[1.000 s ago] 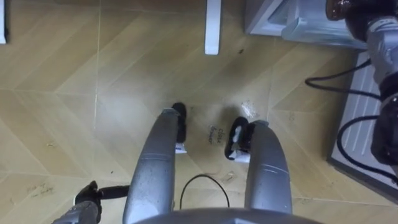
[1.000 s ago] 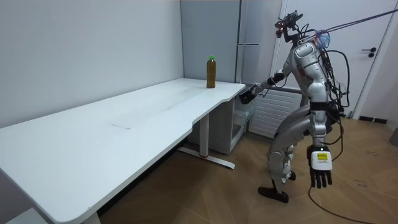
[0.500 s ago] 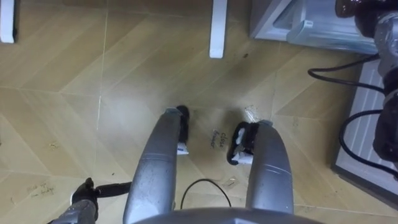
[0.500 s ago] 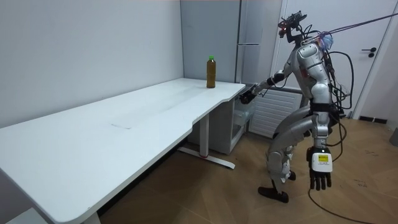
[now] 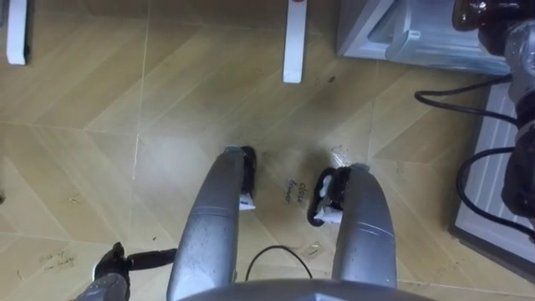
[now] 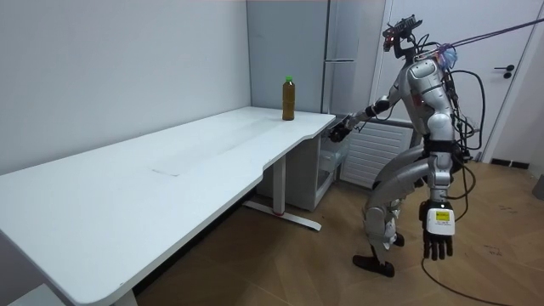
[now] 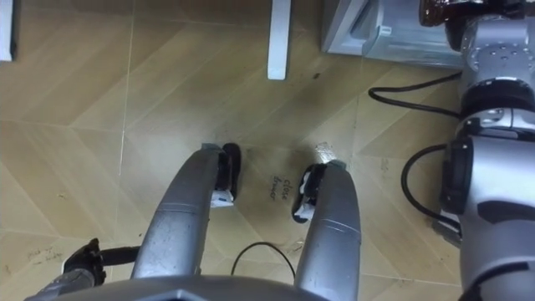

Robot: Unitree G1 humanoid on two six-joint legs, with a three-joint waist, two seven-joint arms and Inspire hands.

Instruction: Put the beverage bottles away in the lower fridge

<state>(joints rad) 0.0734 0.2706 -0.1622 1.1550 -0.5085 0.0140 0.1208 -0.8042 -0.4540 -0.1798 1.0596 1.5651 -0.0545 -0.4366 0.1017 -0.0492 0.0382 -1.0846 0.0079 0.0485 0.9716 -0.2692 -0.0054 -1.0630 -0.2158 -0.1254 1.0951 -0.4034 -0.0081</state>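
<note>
The green-capped bottle (image 6: 288,100) stands upright on the counter (image 6: 170,170), close to the counter's far corner. Nothing touches it, so at least this drink has yet to go in. The fridge (image 6: 340,34) rises just past that end of the counter. The robot stands on the wood floor just off the same end, knees bent.

Its right hand (image 6: 340,132) reaches out level with the counter's corner, just beside the edge. At the end of that arm the right eye view shows a dark brown glossy shape (image 7: 436,10). It may be a drink in its grasp or the hand itself, and I cannot tell whether this hand is closed round anything. The left hand (image 6: 438,242) hangs at the robot's side away from the counter, fingers loose, straight and empty.

Below the counter's end, past the white counter leg (image 5: 292,42), a grey door panel (image 5: 401,38) looks like the lower fridge standing open.

The step in hand looks like carrying to the lower compartment. To do it well:
- Sink lower at the knees rather than stretch the arm.
- Pass the right hand under the counter's corner without clipping its edge.
- Keep any bottle upright and set its base flat on a shelf before letting go.
- Place the feet clear of the counter leg.
</note>
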